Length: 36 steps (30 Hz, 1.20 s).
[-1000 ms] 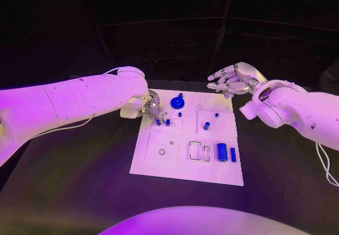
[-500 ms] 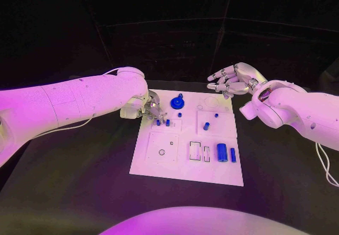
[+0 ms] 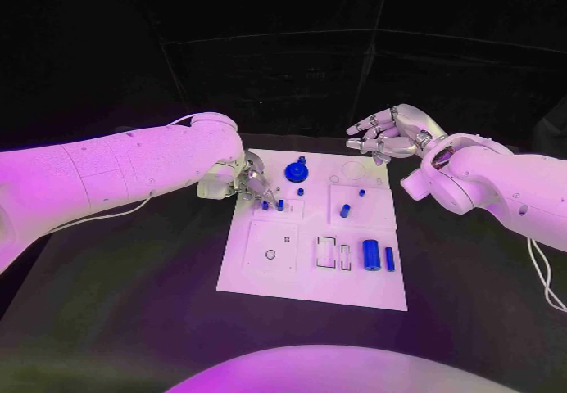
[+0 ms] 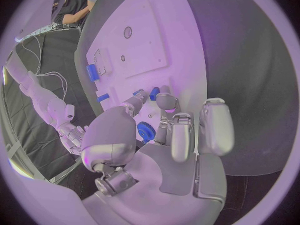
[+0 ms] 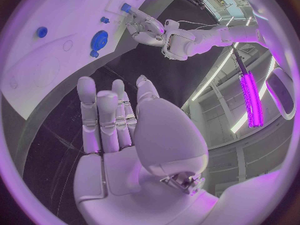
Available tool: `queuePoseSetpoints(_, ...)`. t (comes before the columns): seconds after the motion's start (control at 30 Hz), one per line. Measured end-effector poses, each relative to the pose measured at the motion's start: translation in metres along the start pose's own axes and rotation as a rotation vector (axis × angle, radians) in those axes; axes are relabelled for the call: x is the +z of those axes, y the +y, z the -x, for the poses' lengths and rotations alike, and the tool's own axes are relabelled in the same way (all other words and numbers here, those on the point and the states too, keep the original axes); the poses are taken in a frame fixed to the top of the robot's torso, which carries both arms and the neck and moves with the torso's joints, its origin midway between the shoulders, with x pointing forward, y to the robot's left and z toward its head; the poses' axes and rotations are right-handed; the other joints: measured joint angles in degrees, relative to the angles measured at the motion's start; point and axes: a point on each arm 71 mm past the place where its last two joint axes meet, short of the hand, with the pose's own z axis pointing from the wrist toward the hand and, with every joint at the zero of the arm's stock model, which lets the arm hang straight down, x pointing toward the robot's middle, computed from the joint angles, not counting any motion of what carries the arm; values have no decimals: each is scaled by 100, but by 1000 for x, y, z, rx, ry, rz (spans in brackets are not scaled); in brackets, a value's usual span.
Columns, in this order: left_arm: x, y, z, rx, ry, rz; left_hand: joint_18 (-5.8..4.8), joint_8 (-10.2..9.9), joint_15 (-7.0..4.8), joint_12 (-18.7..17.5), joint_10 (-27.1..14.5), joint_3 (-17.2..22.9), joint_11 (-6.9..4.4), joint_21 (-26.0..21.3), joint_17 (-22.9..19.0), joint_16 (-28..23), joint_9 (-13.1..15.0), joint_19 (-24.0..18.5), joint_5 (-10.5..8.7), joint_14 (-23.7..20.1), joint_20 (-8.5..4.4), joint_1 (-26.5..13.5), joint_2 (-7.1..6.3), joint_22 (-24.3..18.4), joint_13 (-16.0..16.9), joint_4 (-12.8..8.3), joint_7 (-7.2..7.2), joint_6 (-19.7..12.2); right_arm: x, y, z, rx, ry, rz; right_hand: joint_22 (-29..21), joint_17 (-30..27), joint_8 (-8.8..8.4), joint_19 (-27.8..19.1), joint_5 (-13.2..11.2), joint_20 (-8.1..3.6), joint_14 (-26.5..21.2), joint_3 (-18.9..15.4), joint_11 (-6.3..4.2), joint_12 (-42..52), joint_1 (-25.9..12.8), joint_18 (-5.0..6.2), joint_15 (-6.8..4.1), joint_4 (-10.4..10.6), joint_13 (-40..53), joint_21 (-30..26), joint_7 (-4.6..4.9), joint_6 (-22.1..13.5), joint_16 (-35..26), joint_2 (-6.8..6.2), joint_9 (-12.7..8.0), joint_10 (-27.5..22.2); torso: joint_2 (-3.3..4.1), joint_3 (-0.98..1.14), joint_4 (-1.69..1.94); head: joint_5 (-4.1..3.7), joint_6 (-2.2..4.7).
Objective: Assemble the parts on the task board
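**Left hand poised at a blue peg on the board's left edge; right hand released above the far edge**

The task board [image 3: 313,250] lies in the middle of the black desk [image 3: 130,270]. The left hand [image 3: 246,183] sits over the board's 10 o'clock region, fingers drawn together with their tips down at a small blue peg [image 3: 280,205]; the left wrist view shows the fingertips [image 4: 164,101] apart, not grasping that peg [image 4: 154,93], which still stands in the board. A blue gear [image 3: 297,172] rests on the board at about 12 o'clock, just beside the left hand. Another short blue peg [image 3: 345,210] stands right of centre. At about 4 o'clock lie a larger blue cylinder [image 3: 372,255] and a slim blue bar [image 3: 390,259], side by side near an outlined rectangular slot [image 3: 325,251].

The right hand [image 3: 390,131] hangs above the board's far edge at 1 o'clock, fingers apart and loosely curved, holding nothing.
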Motion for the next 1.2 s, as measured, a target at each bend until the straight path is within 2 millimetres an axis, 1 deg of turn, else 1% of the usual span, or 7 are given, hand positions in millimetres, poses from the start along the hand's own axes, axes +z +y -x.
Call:
queuePoseSetpoints(0.17,-2,8,1,-30,-28,3,0,-47,0,-4,-33,-560,33,-65,0,0,-15,0,0,0,0,-105,-106,-56,-90,173,0,0,0,0,0,0,0,0,-4,-5,0,0,0,0,0,-5,0,14,0,1,0,6,-2,0,0,0,0,0,0,0,-2,0,0,-8,0)
queuePoseSetpoints(0.4,-6,17,3,-115,-87,-14,0,-302,69,-577,-548,-972,155,-309,0,0,-147,-58,0,-5,57,335,235,-263,-879,210,135,-365,1,0,0,0,-1,-1,-4,-5,0,0,0,0,0,-5,0,14,0,0,0,5,-2,0,0,0,0,0,0,0,-3,0,0,-14,12)
queuePoseSetpoints(0.6,-10,17,7,-234,-151,-118,244,-636,294,-926,-1090,-1141,384,-1384,0,-541,-381,-454,0,-3,243,873,506,-1254,-1142,139,412,-804,1,-1,1,-1,-3,-2,-3,-11,0,0,0,0,0,-5,21,14,0,1,0,6,-2,0,21,-21,0,0,0,-21,-5,-2,2,-33,30)
queuePoseSetpoints(0.7,-13,13,10,-280,-200,-205,525,-749,430,-1173,-1498,-1270,509,-2641,-284,-1257,-504,-972,0,-71,357,1150,532,-2376,-1313,86,534,-967,1,-1,0,-1,-3,-2,-4,-11,0,0,0,0,0,-5,21,14,0,0,0,5,-1,0,21,-21,0,0,0,-22,-5,-2,2,-36,47)
queuePoseSetpoints(0.8,-16,5,13,-311,-259,-302,626,-849,518,-1418,-1882,-1377,627,-3598,-1071,-2006,-645,-1365,0,-467,464,1504,527,-3177,-1509,-20,639,-1071,1,-1,1,-1,-3,-3,-4,-11,0,0,0,0,0,-5,22,14,0,0,0,5,-1,0,21,-21,0,0,0,-21,-5,-1,2,-49,74)
queuePoseSetpoints(0.97,-21,-14,17,-320,-363,-464,624,-1105,610,-1949,-2526,-933,740,-3995,-1976,-2819,-883,-1534,0,-1011,550,2581,657,-3462,-1900,-582,704,-1182,1,-2,1,-2,-4,-3,-10,-11,0,0,0,0,0,-5,21,14,0,0,0,5,-8,-22,21,-21,0,0,0,-21,-1,0,2,-105,145)
queuePoseSetpoints(1.2,-19,-37,10,-191,-492,-624,625,-1753,691,-2618,-2724,-557,841,-4058,-2079,-2685,-1407,-1423,0,-988,613,2904,299,-3545,-2631,-1006,752,-845,2,-1,-1,-1,-2,-2,-10,-11,0,0,0,0,0,-5,21,14,0,0,0,5,-13,-22,2,-40,0,0,0,-21,2,3,-7,-197,242)
